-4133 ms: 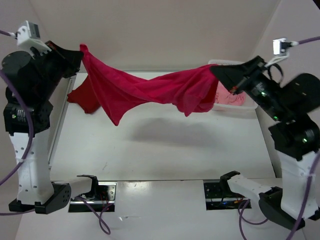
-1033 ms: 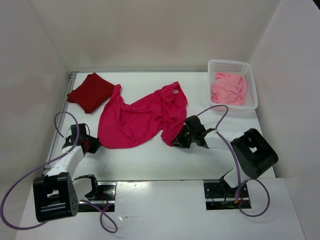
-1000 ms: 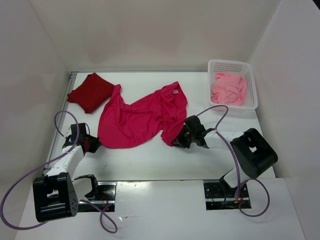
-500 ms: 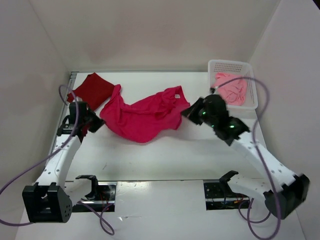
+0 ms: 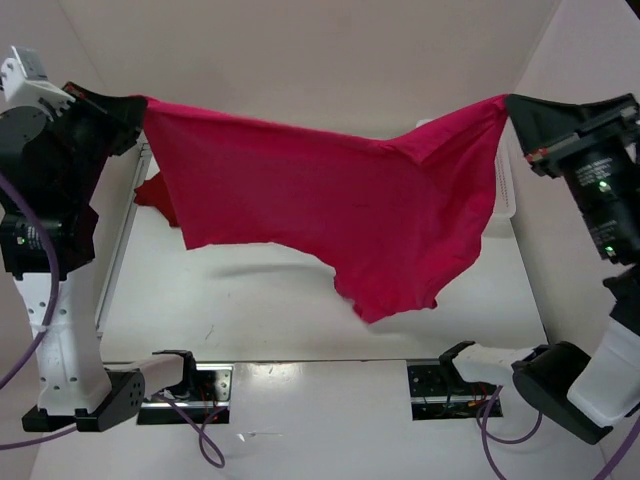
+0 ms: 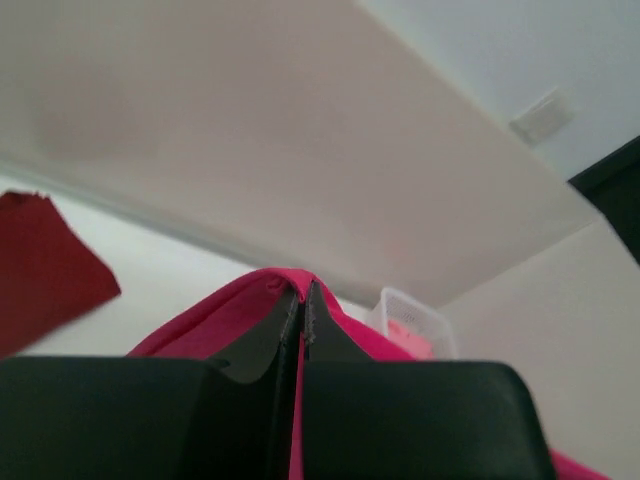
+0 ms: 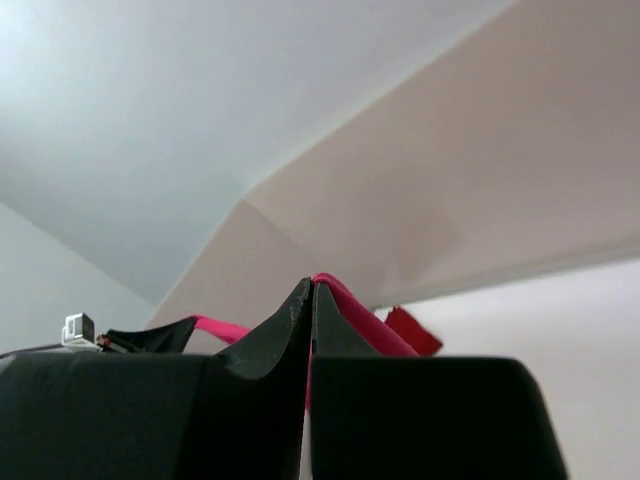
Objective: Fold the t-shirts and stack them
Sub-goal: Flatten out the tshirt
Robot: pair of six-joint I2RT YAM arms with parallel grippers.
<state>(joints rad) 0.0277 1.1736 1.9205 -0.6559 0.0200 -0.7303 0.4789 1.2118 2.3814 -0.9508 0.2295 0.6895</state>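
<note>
Over the near middle of the white table point(image 5: 200, 320), the lowest tip of the bright crimson cloth t-shirt point(image 5: 330, 195) hangs in the air, and the cloth is spread wide above it. I have my left gripper point(image 5: 138, 104) clamped on its upper corner above the table's left side. My right gripper point(image 5: 508, 102) pinches the other corner above the right side. Farther back, the folded dark red t-shirt point(image 5: 152, 196) lies at the table's far left. The white perforated plastic basket point(image 6: 400, 297) with salmon pink cloth point(image 6: 408, 338) sits at the far right.
</note>
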